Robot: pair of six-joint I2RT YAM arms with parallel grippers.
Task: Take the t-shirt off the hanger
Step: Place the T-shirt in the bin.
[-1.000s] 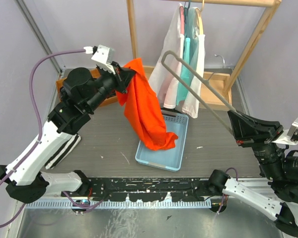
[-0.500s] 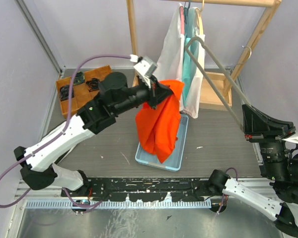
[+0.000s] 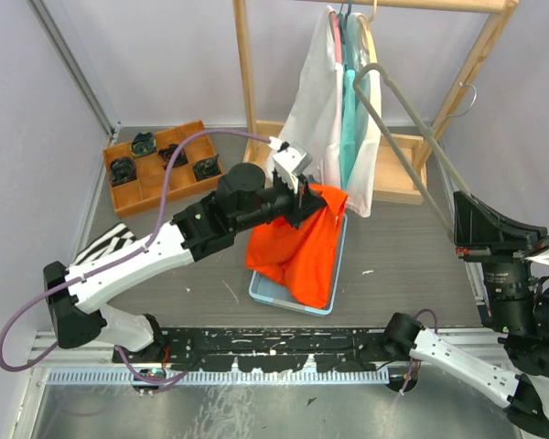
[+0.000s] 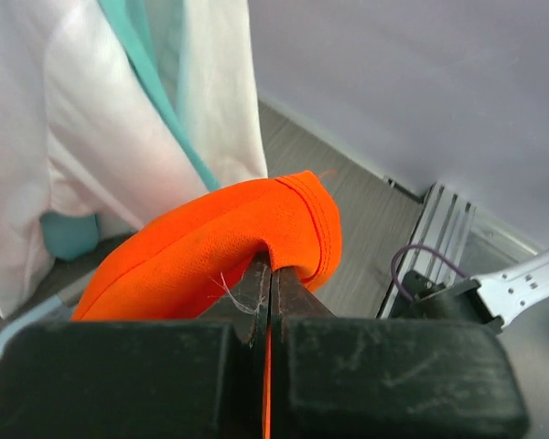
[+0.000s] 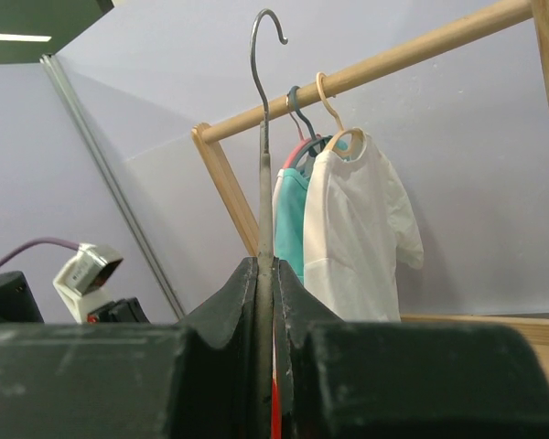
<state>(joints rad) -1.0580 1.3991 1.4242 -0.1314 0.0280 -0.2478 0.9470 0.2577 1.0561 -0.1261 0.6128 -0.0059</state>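
Observation:
The orange t-shirt (image 3: 302,242) hangs from my left gripper (image 3: 313,195), which is shut on a fold of it (image 4: 247,229), and its lower part lies in the light blue basket (image 3: 334,265). My right gripper (image 3: 464,240) is shut on the bare grey wire hanger (image 3: 412,128), holding it up at the right with its hook (image 5: 261,37) near the wooden rail. The shirt is off the hanger.
A wooden rack (image 3: 247,64) holds white and teal shirts (image 3: 343,119) on hangers at the back. A wooden compartment tray (image 3: 156,169) stands at the back left. A black-and-white striped cloth (image 3: 110,242) lies under the left arm.
My left gripper has swung right and down with the orange shirt, lowering it over the basket. My right gripper has moved the bare hanger slightly to the right.

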